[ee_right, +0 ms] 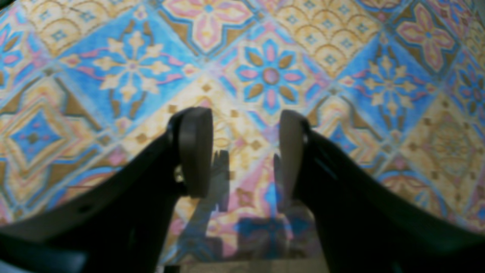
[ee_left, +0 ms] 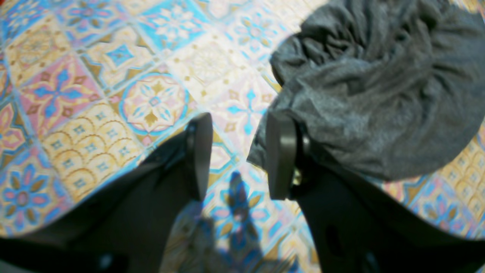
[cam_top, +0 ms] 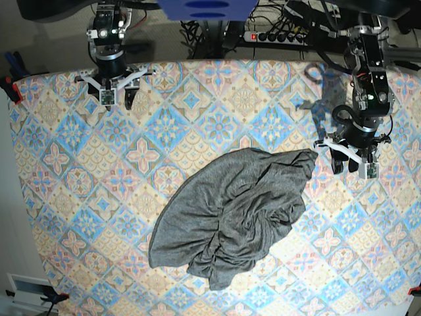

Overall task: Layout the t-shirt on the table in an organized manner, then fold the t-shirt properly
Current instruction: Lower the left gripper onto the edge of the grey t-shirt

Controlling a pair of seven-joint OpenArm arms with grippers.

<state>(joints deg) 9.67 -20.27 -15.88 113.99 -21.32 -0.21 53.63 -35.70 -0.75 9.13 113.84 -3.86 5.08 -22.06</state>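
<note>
The dark-grey t-shirt (cam_top: 237,207) lies crumpled in a wrinkled heap in the middle of the table (cam_top: 79,171). One corner reaches toward my left arm in the base view. My left gripper (cam_top: 352,164) is open and empty just beyond that corner. In the left wrist view the left gripper (ee_left: 239,151) hangs over the tile cloth (ee_left: 94,94), and the t-shirt (ee_left: 379,94) lies below and behind its right finger (ee_left: 280,155). My right gripper (cam_top: 117,99) is open and empty at the far left edge, well away from the shirt. The right wrist view shows the right gripper (ee_right: 242,151) over bare cloth (ee_right: 341,76) only.
A power strip with cables (cam_top: 276,34) lies beyond the table's far edge. A red clamp (cam_top: 13,92) grips the left edge, another (cam_top: 414,289) the lower right. A blue object (cam_top: 204,8) hangs at the top centre.
</note>
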